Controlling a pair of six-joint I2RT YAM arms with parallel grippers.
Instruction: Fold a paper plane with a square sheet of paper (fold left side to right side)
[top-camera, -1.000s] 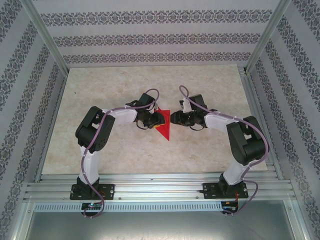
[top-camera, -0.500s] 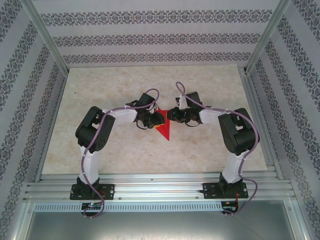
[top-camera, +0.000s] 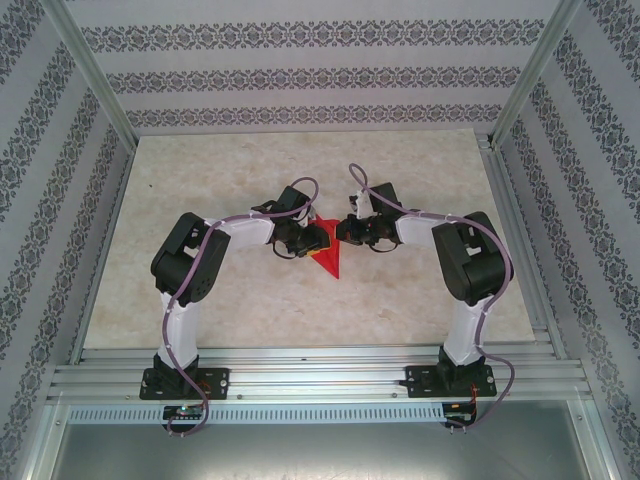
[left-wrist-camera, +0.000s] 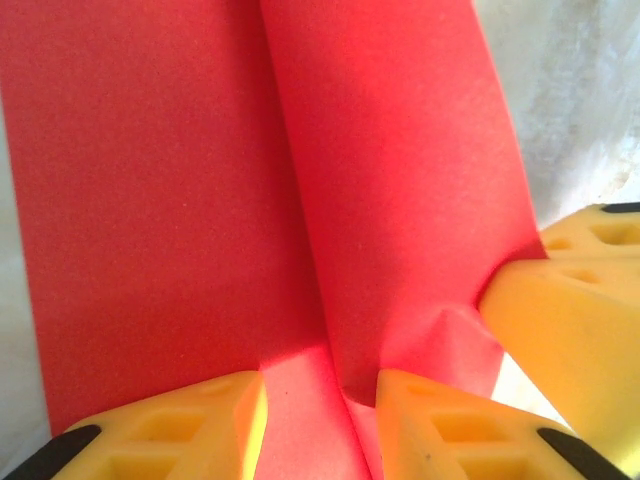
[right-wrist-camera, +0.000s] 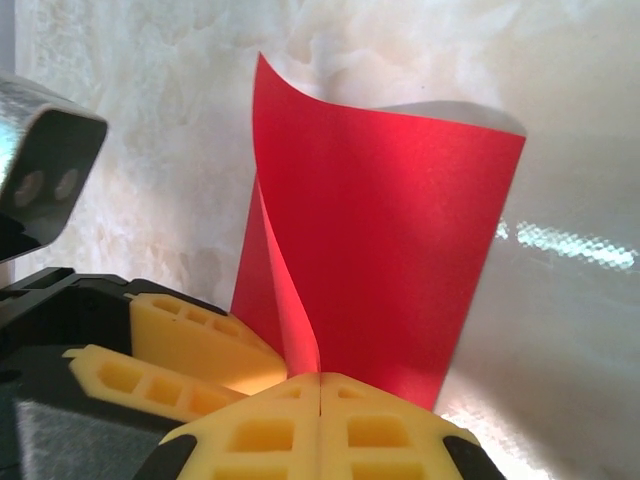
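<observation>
The red square sheet of paper (top-camera: 329, 258) lies mid-table, creased into a narrow paper plane shape whose point faces the near edge. My left gripper (top-camera: 317, 240) rests on the paper's left part. In the left wrist view the paper (left-wrist-camera: 160, 200) runs under the left gripper (left-wrist-camera: 320, 425), whose jaws stand apart astride the centre crease. My right gripper (top-camera: 342, 232) meets the paper from the right. In the right wrist view a raised flap of the paper (right-wrist-camera: 400, 250) runs into the closed seam of the right gripper (right-wrist-camera: 320, 385).
The pale marbled table (top-camera: 220, 300) is ringed by patterned walls and metal frame posts (top-camera: 90, 70). The left gripper's yellow fingers (right-wrist-camera: 190, 335) sit just left of my right fingertips. The right gripper's yellow finger (left-wrist-camera: 570, 330) puckers the paper's edge.
The right arm swung left to the paper and its jaws closed on the raised right flap. The left arm and the paper's place stayed the same.
</observation>
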